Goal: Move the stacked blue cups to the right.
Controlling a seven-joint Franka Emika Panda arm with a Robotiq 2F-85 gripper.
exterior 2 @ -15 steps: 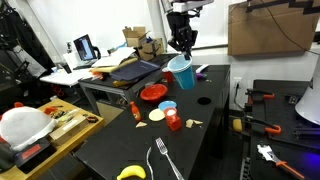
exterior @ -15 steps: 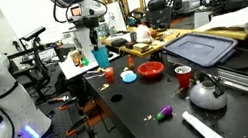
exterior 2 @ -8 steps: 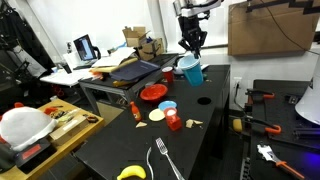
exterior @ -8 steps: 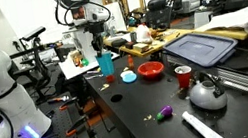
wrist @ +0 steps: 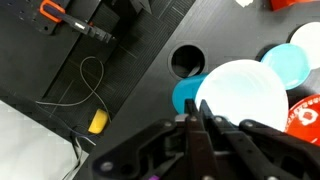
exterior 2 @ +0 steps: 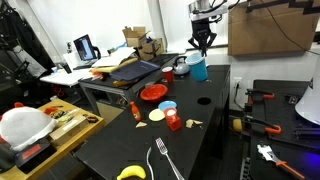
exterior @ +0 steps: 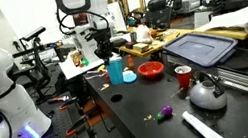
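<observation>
The stacked blue cups show as one tall cyan tumbler near the black table's far edge, also visible in the other exterior view. My gripper comes down from above and is shut on the cups' rim. In the wrist view the gripper pinches the near wall of the rim, and the pale inside of the cups fills the middle right. Whether the base rests on the table or hangs just above it cannot be told.
A small blue dish, a red bowl, a red cup and a metal kettle stand on the black table. A round hole lies in the tabletop. A fork and a banana lie at the near end.
The arm has carried the cups sideways along the table's far edge and lower, from near the clutter at the corner to beside the small blue dish. The grip stayed shut.
</observation>
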